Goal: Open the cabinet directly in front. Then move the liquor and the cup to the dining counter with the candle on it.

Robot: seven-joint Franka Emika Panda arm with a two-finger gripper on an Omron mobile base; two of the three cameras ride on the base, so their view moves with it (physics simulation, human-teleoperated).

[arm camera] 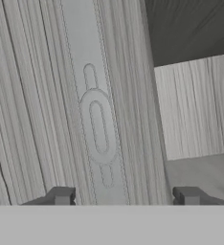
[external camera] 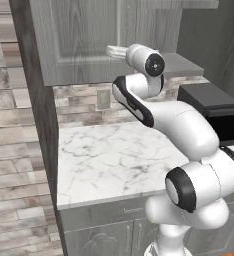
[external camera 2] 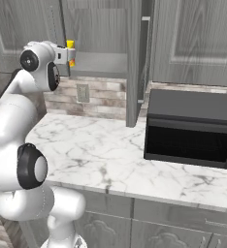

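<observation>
Grey wood-grain fills the space ahead of the gripper (arm camera: 125,196): the cabinet (arm camera: 47,95) door with a carved oval ornament lies directly between and beyond the two dark fingertips (arm camera: 62,195). The jaws stand wide apart and hold nothing. In the right base view, the yellow cup (external camera 2: 70,44) sits on the cabinet shelf just beside the hand.

Grey wood-grain cabinet (external camera 2: 193,43), door open, yellow cup (external camera 2: 70,52) on its shelf
</observation>
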